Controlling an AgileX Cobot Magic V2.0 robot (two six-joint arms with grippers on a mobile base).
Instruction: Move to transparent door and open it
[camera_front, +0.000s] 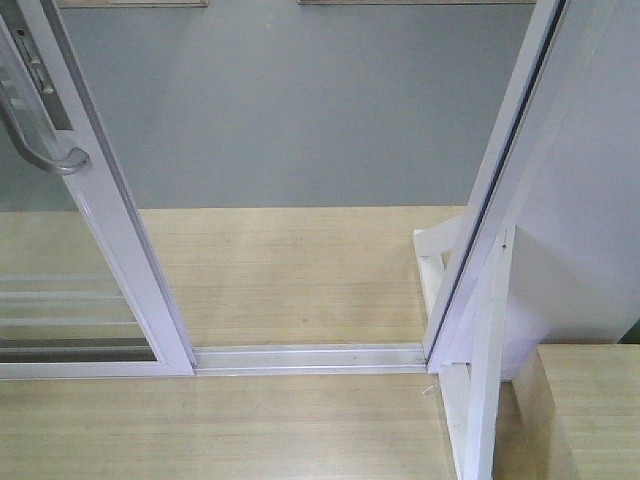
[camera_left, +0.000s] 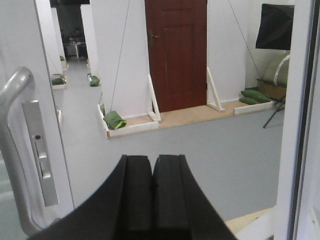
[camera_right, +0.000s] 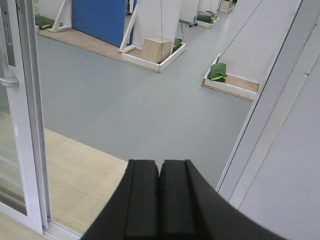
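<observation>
The transparent door (camera_front: 120, 230) stands slid to the left, a glass panel in a glossy white frame with thin white bars low in the glass. Its curved silver-grey handle (camera_front: 40, 145) sits at the upper left of the front view. In the left wrist view that handle (camera_left: 12, 150) and its lock plate (camera_left: 39, 152) are close on the left, and my left gripper (camera_left: 152, 162) is shut on nothing to their right. My right gripper (camera_right: 159, 165) is shut on nothing too, facing the doorway, with the door's stile (camera_right: 25, 125) to its left.
The white floor track (camera_front: 310, 357) crosses the doorway between the door and the right jamb (camera_front: 490, 210). A white bracket post (camera_front: 485, 390) stands by the jamb. Beyond lie wooden flooring, grey floor, a red-brown door (camera_left: 176, 52), a cardboard box (camera_right: 157, 49) and green sandbags (camera_left: 114, 120).
</observation>
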